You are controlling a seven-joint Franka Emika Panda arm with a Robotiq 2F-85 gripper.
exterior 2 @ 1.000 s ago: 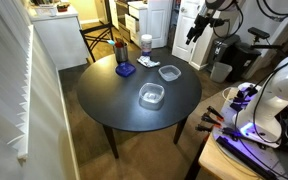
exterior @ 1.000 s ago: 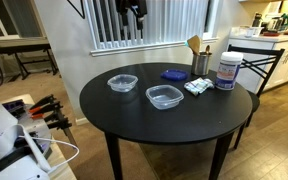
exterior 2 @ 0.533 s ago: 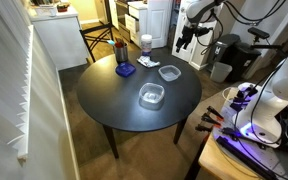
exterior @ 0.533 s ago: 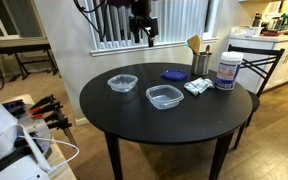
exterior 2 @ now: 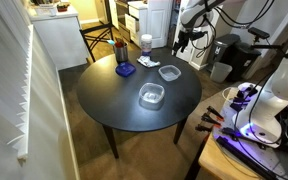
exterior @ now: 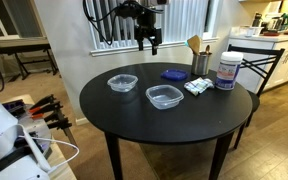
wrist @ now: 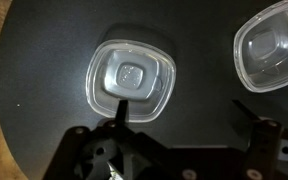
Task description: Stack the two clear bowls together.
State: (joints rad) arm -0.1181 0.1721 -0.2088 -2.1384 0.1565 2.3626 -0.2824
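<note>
Gripper point(exterior: 151, 42) dropped lower, jaws wide; near bowl point(exterior: 165, 97), far bowl point(exterior: 122, 82) sep.

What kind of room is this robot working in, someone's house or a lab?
Most likely a home dining nook: a round black table with a dining chair, window blinds behind it, and a cluttered kitchen counter beyond.

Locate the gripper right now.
In both exterior views the gripper hangs high over the black table, above the two clear bowls and touching neither; wrist view shows one bowl below its open fingers.
</note>
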